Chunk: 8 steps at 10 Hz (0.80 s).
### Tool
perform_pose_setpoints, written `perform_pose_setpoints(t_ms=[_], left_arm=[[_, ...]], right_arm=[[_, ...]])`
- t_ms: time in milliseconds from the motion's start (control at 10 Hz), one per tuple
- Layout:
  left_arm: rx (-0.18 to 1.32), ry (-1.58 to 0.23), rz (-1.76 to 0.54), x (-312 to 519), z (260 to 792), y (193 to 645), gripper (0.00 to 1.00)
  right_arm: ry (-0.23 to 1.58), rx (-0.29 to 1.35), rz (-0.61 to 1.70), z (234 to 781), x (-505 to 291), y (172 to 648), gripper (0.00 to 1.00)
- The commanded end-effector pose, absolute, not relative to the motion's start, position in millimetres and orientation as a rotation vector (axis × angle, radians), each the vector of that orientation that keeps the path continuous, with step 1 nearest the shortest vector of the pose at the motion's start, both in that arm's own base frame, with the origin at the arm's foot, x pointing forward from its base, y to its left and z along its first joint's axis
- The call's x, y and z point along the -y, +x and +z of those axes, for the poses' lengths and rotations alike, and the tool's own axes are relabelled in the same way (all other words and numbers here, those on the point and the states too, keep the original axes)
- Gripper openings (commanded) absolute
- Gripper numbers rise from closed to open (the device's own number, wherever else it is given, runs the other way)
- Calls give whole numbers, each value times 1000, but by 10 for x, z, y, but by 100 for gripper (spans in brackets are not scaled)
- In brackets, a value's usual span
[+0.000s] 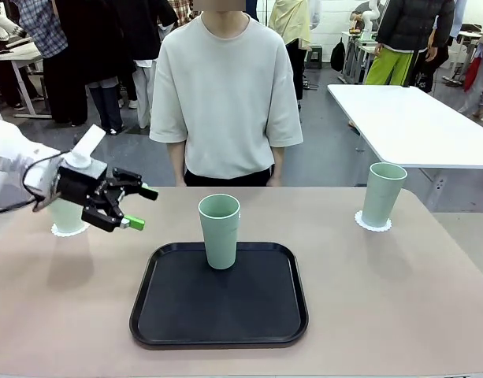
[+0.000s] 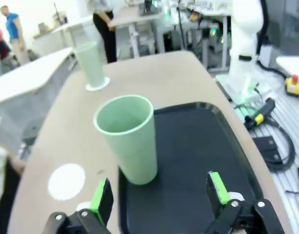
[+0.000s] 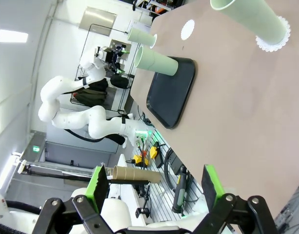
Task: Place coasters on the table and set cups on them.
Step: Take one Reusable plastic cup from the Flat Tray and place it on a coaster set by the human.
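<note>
Two cups [image 1: 383,194] seated on coasters [image 1: 373,222] near worktop [image 1: 430,315] far corners; third cup [image 1: 219,231] upright on tray [image 1: 217,315]. Left tool [image 1: 124,206] held open beside it; right tool [image 3: 154,187] open. Light, stiff, smooth cup judged best gripped mid-wall.

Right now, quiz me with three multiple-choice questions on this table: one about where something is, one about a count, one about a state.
1. Where does the middle cup stand?
A. on the black tray
B. on a coaster
C. on the white table

2. How many green cups are on the tan table?
A. one
B. two
C. three

3. What is the left gripper doing?
A. gripping a cup
B. open, holding nothing
C. holding a coaster

Answers: 1 A, its base rests inside the tray rim. 2 C, counting the right cup and the left cup. 3 B, nothing sits between its spread green pads.
</note>
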<state>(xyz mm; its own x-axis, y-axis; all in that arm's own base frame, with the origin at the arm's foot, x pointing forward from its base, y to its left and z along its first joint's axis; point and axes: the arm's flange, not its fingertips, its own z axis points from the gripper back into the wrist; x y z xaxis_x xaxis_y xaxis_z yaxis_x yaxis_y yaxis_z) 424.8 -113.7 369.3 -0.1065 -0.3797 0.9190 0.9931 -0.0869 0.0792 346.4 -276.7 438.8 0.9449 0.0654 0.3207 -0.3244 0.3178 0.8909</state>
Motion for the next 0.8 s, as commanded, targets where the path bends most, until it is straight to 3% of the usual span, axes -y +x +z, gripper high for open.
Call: perform_pose_setpoints(t_ms=[0,700], left_arm=[[927,-940,-1414,1272,3396,4452,100],[911,-963,-1371,1289,3221,4364,100]], right_arm=[[1230,247,247,4396,2738,3453,100],[1230,247,247,4396,2738,3453,100]])
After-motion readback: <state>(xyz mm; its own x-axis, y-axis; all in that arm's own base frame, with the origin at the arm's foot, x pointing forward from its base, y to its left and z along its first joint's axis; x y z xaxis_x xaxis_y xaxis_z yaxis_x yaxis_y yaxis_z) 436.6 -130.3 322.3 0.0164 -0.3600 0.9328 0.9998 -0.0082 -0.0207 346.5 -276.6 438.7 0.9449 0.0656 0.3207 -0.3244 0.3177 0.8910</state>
